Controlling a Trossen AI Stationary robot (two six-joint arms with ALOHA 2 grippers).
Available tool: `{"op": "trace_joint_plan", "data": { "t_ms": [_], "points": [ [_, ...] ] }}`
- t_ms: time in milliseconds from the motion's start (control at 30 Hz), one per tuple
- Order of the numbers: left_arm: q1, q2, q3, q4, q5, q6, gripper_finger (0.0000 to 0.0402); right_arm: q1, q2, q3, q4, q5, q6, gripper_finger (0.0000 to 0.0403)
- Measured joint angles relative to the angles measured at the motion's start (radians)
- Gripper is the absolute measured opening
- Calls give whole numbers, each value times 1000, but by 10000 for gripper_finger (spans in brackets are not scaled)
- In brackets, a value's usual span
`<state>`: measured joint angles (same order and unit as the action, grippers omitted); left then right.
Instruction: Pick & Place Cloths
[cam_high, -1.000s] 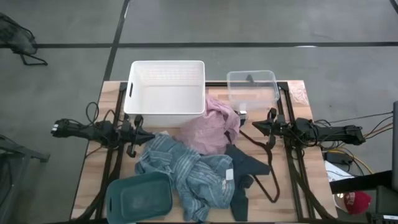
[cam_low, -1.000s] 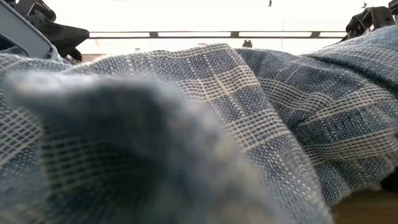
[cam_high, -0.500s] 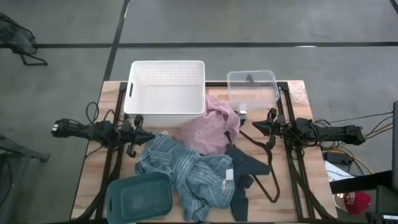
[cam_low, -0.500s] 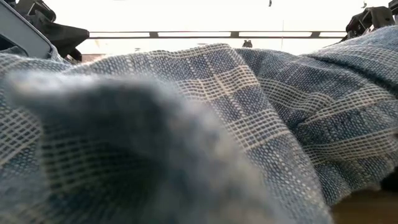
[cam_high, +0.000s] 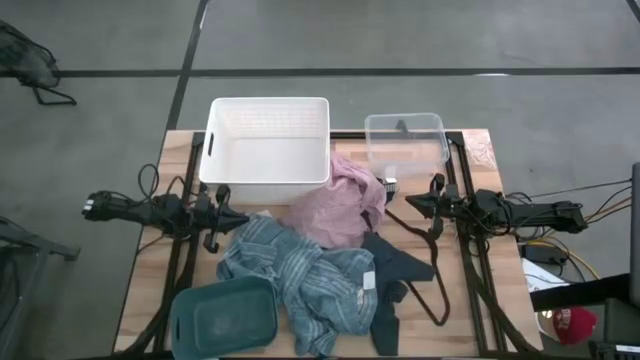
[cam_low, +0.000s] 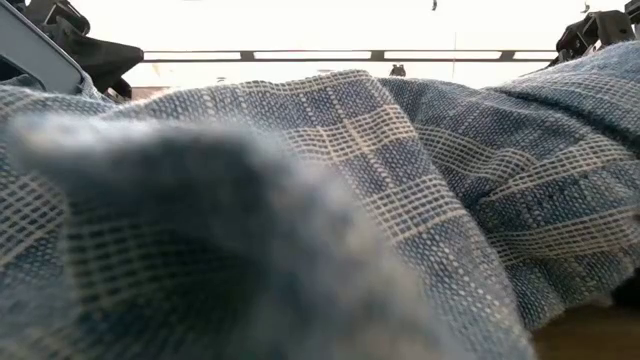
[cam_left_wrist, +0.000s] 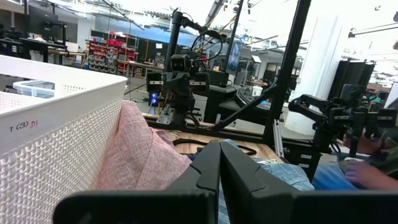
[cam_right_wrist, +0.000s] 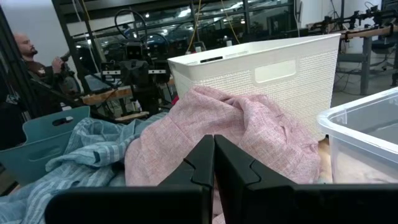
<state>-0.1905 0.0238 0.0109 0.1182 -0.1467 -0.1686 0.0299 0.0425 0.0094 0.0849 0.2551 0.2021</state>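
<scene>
A pink garment (cam_high: 340, 205) lies heaped mid-table, its far edge leaning against the white basket (cam_high: 267, 140). A blue-grey striped shirt (cam_high: 300, 275) lies crumpled nearer the front, beside a teal bin (cam_high: 222, 318), and fills the low view (cam_low: 400, 200). A dark navy garment (cam_high: 395, 265) lies right of it. My left gripper (cam_high: 243, 214) is shut at the table's left, level, holding nothing. My right gripper (cam_high: 408, 203) is shut at the right, level, holding nothing. The pink garment also shows in the wrist views (cam_left_wrist: 137, 155) (cam_right_wrist: 230, 124).
A clear plastic tub (cam_high: 405, 140) stands at the far right, beside the white basket. A black cord lies looped beside the navy garment near the right. Bare wood (cam_high: 500, 290) shows along the table's right side. People sit in the room beyond (cam_right_wrist: 28, 50).
</scene>
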Motion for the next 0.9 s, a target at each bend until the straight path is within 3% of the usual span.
{"op": "trace_joint_plan", "data": {
  "t_ms": [400, 533, 667, 900],
  "points": [
    [0, 0, 0, 0, 0, 0, 12, 0, 0, 0, 39, 0, 18, 8],
    [0, 0, 0, 0, 0, 0, 12, 0, 0, 0, 90, 4, 180, 8],
    [0, 0, 0, 0, 0, 0, 12, 0, 15, 0, 97, 37, 222, 8],
    [0, 0, 0, 0, 0, 0, 12, 21, 104, 1, 125, 5, 364, 9]
  ]
}}
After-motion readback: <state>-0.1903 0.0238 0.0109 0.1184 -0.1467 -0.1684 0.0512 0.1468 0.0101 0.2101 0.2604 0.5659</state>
